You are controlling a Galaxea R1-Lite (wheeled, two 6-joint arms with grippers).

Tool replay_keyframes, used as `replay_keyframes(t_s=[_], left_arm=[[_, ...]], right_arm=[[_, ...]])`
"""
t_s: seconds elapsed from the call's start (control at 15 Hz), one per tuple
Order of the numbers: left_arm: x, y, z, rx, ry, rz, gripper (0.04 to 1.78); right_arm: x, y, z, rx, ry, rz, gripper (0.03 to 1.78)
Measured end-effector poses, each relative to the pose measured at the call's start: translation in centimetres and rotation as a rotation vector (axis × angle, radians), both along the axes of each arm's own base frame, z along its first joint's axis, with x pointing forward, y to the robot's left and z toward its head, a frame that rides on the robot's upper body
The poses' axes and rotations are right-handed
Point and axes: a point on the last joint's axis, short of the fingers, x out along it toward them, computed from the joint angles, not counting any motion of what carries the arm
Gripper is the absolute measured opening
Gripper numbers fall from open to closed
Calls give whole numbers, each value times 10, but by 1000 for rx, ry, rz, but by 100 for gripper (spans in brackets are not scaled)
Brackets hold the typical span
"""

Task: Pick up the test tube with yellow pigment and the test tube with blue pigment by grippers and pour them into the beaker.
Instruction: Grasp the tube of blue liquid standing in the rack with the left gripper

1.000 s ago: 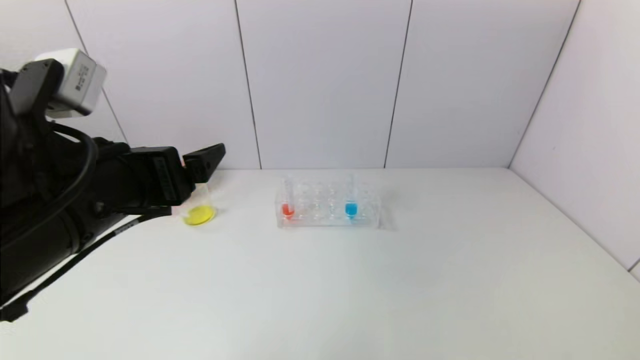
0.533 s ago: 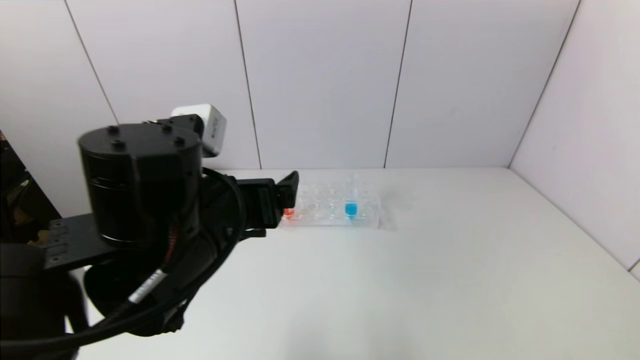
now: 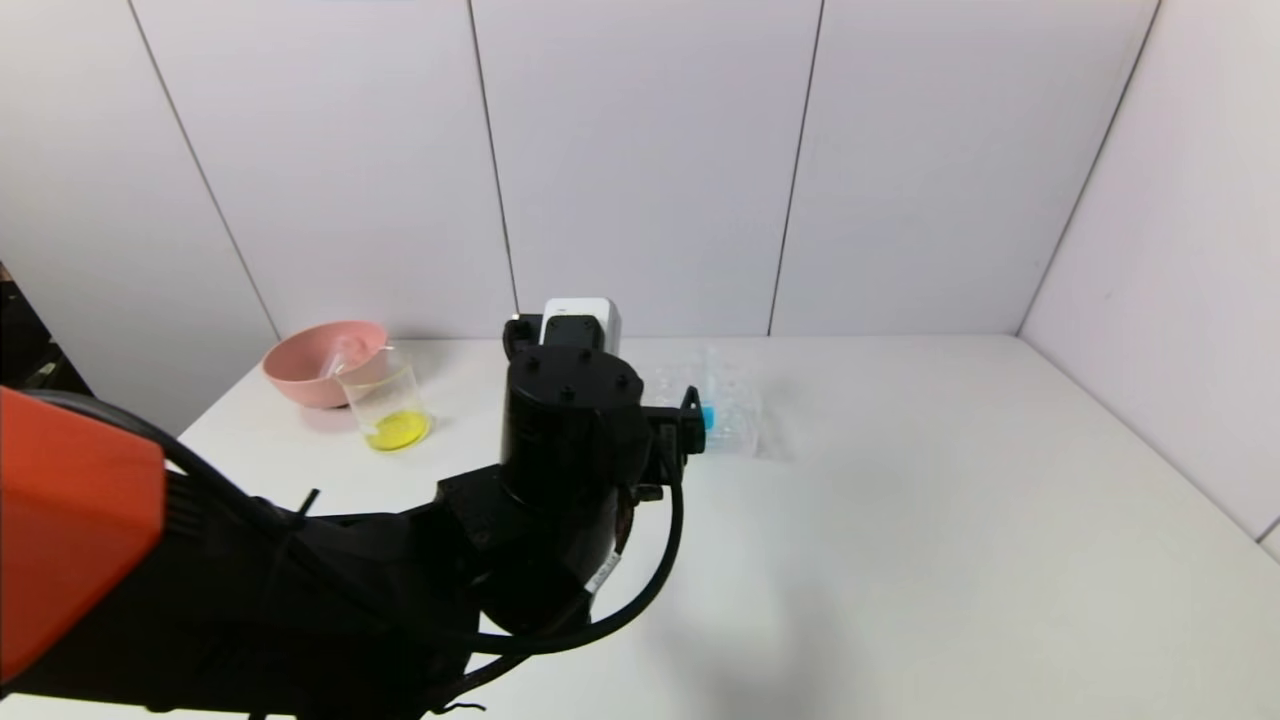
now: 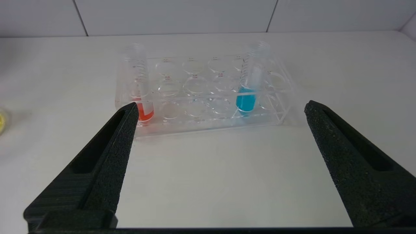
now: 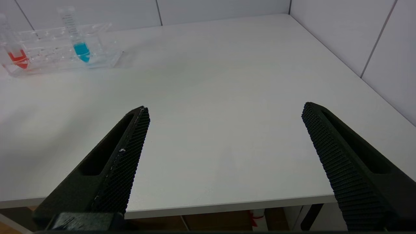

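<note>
White wall panels back a white table (image 3: 900,520), where the test tube with blue pigment (image 4: 248,86) stands upright in a clear plastic rack (image 4: 201,94) toward the far middle of the surface, leaning slightly. A red-tipped tube (image 4: 139,87) stands at the rack's other end, with bare wells between the two. Printed graduation marks run up both tubes, too small to read.

Off to the robot's left, the beaker (image 3: 388,405) sits near the table's far edge with yellow liquid pooled in its bottom, touching or just in front of a pink bowl (image 3: 318,362); a clear tube appears to lie in the bowl, though its tip cannot be made out.

Stretching forward from the lower left, the left gripper (image 4: 221,110) hovers well above the table on the near side of the rack, its black fingers (image 4: 110,152) spread wide and holding nothing, the rack framed between them. An orange-cased arm segment (image 3: 70,520) and a small white block (image 3: 580,320) on the wrist show from above.

Well apart from the rack, the right gripper (image 5: 224,113) hangs by the table's near edge, fingers equally wide and empty.
</note>
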Motion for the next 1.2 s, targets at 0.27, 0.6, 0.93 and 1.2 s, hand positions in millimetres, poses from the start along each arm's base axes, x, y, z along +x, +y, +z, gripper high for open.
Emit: replay_keyframes(t_s=[0.27, 0.6, 0.93, 1.2], left_arm=[[17, -21, -12, -1, -1, -8, 178], [30, -38, -26, 17, 8, -10, 178], [36, -45, -32, 19, 11, -8, 178], [39, -44, -29, -8, 2, -2, 178]], right_arm=[[0, 0, 0, 0, 0, 0, 171], [0, 0, 0, 0, 0, 0, 171], [0, 0, 0, 0, 0, 0, 171], [0, 0, 0, 0, 0, 0, 171]])
